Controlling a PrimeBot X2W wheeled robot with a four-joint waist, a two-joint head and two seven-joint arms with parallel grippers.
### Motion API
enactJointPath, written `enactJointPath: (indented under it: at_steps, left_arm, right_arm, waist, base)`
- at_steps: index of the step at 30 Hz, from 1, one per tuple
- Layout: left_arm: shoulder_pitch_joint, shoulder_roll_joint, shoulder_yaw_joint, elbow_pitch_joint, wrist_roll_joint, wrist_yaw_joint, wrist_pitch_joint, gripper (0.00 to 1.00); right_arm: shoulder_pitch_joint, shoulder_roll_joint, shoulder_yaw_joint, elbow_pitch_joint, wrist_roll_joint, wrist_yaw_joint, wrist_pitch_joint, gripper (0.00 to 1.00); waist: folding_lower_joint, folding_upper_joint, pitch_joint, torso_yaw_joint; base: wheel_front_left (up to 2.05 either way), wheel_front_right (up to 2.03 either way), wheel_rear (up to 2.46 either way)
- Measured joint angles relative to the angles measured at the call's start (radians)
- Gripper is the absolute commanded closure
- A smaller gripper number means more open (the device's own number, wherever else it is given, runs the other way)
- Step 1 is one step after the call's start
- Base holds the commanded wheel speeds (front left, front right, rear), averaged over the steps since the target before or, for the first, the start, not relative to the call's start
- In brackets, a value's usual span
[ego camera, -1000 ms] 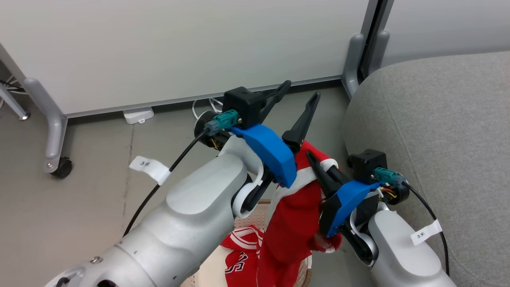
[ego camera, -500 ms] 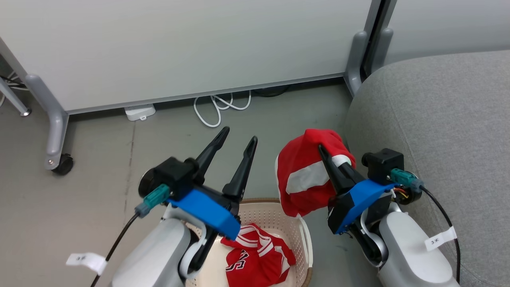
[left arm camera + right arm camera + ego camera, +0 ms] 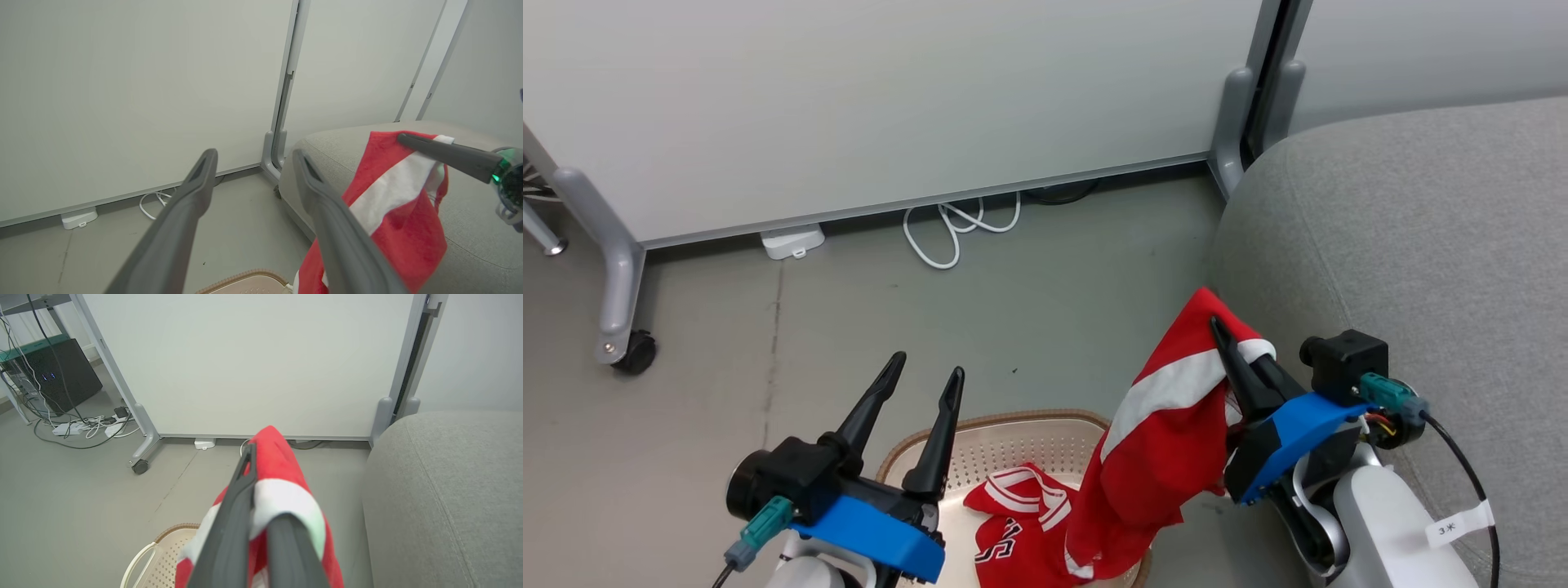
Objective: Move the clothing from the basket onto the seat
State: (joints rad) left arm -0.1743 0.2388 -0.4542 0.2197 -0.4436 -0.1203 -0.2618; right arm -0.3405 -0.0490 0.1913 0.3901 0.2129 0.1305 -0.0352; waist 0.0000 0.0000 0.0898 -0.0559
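Your right gripper [image 3: 1223,343] has its jaws closed on the red garment [image 3: 1168,441], and they pinch it at a white stripe near its top. The red garment hangs down from the jaws, just beside the front edge of the grey seat [image 3: 1405,237]. I cannot tell if the cloth touches the seat. Its lower end reaches down over the right part of the basket [image 3: 1013,418]. A second red garment [image 3: 1013,531], with white stripes and white letters, lies crumpled inside the basket. The basket stands on the floor [image 3: 1013,310], near the seat. Your left gripper [image 3: 929,365] is at the left side of the basket, above its rim, with the jaws wide apart and nothing between them. Behind, a white cable [image 3: 947,237] lies on the floor at the foot of a pale partition panel [image 3: 890,98].
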Motion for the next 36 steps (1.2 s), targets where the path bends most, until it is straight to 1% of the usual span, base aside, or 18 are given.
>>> enactJointPath:
  at_steps: [5, 10, 15, 27, 36]
  left_arm:
    - [0.046, -0.012, 0.049, -0.019, 0.040, -0.004, -0.001, 0.00]
    - [0.058, -0.020, 0.074, -0.022, 0.061, -0.006, -0.001, 0.00]
    - [0.058, -0.021, 0.071, -0.033, 0.069, -0.009, -0.001, 0.00]
    - [0.031, 0.005, 0.051, -0.043, 0.085, -0.009, -0.001, 0.00]
    - [0.023, 0.024, 0.042, -0.039, 0.088, -0.009, -0.001, 0.00]
  right_arm:
    - [0.013, 0.000, -0.002, -0.029, 0.013, 0.000, 0.008, 1.00]
    - [0.016, 0.000, 0.012, -0.046, 0.021, 0.000, 0.009, 1.00]
    - [0.015, 0.000, 0.016, -0.053, 0.028, 0.000, 0.007, 1.00]
    - [0.016, -0.001, 0.024, -0.051, 0.046, 0.000, -0.010, 1.00]
    - [0.023, -0.001, 0.027, -0.036, 0.074, 0.000, -0.035, 1.00]
  waist:
    - [0.0000, 0.0000, 0.004, -0.029]
    - [0.0000, 0.0000, 0.014, -0.076]
    - [0.0000, 0.0000, 0.027, -0.136]
    - [0.0000, 0.0000, 0.066, -0.296]
    - [0.0000, 0.0000, 0.092, -0.382]
  base:
    - [0.00, 0.00, 0.00]
    - [0.00, 0.00, 0.00]
    - [0.00, 0.00, 0.00]
    - [0.00, 0.00, 0.00]
    - [0.00, 0.00, 0.00]
